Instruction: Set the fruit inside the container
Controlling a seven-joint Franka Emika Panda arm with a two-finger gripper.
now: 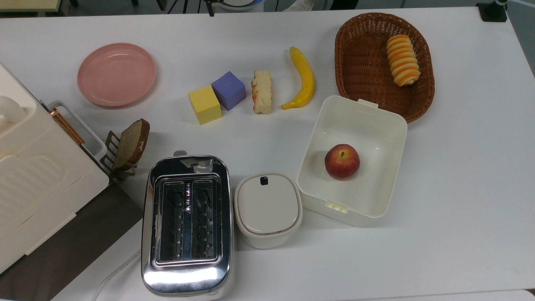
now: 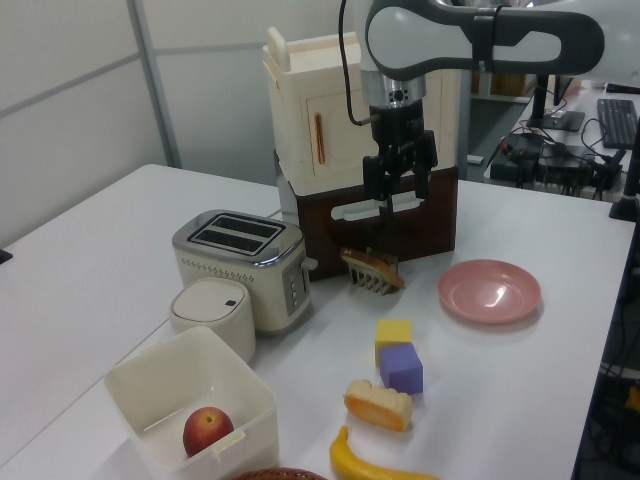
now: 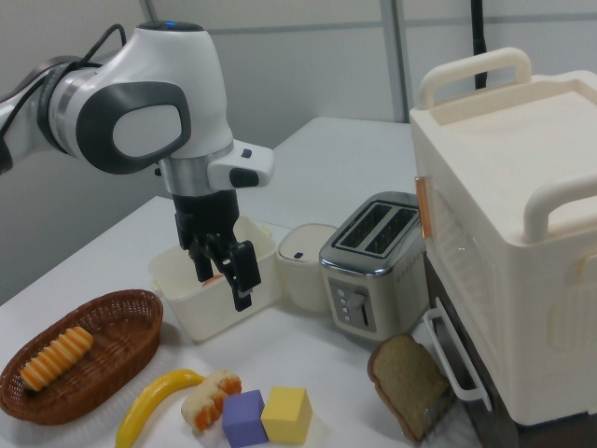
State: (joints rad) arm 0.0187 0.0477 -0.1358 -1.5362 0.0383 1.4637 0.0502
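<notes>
The fruit, a yellow banana (image 1: 301, 79), lies on the white table between a bread piece and the wicker basket; it also shows at the bottom edge of the left view (image 2: 375, 465) and low in the right view (image 3: 159, 401). The container, a cream-white box (image 1: 363, 121), stands just beside the banana's lower tip and holds a red apple (image 1: 342, 161). My gripper (image 2: 398, 190) hangs open and empty high above the table, nearer the banana than the toast rack. In the right view the gripper (image 3: 224, 285) hovers in front of the container (image 3: 173, 275).
A brown wicker basket (image 1: 363, 62) holds a striped roll (image 1: 402, 59). A toaster (image 1: 187, 223), a white lidded pot (image 1: 267, 208), a pink plate (image 1: 116, 74), yellow (image 1: 204, 104) and purple (image 1: 228, 90) cubes, a bread piece (image 1: 262, 91), a toast rack (image 1: 127, 144) and a cream cabinet (image 1: 37, 184) stand around.
</notes>
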